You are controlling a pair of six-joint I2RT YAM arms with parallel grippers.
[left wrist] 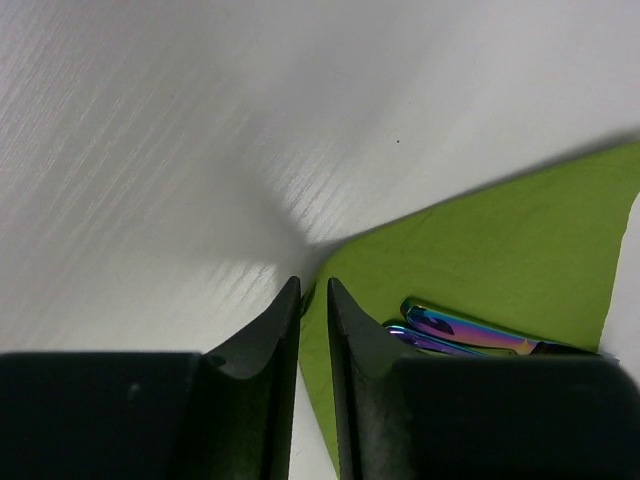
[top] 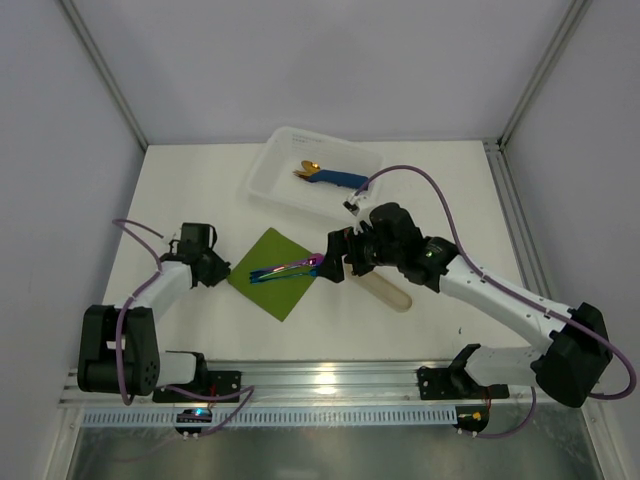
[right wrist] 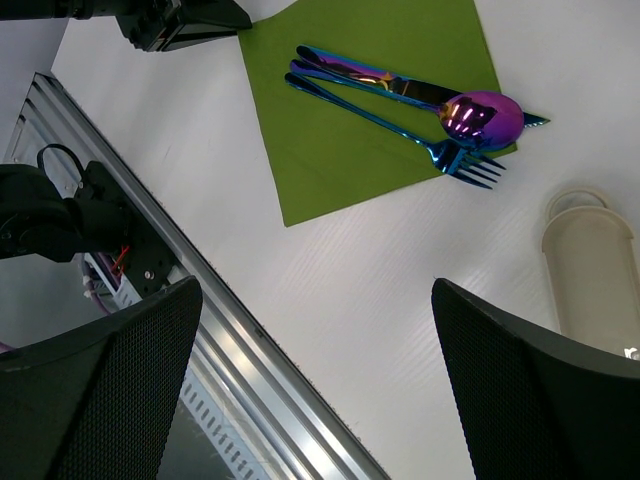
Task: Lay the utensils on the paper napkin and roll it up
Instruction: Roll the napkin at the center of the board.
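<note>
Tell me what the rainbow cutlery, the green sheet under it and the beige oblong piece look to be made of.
The utensils look like polished metal with an iridescent purple-blue coating: mirror glints on the spoon bowl. The napkin looks like thin matte paper: flat, no shine, crisp edges. The beige piece seems smooth matte plastic, though silicone cannot be ruled out.

A white desk with a faint grain filled the cell, boxed in by plain pale walls and slanting metal corner posts. An aluminium rail ran along its near edge, catching a bright glare of light
</note>
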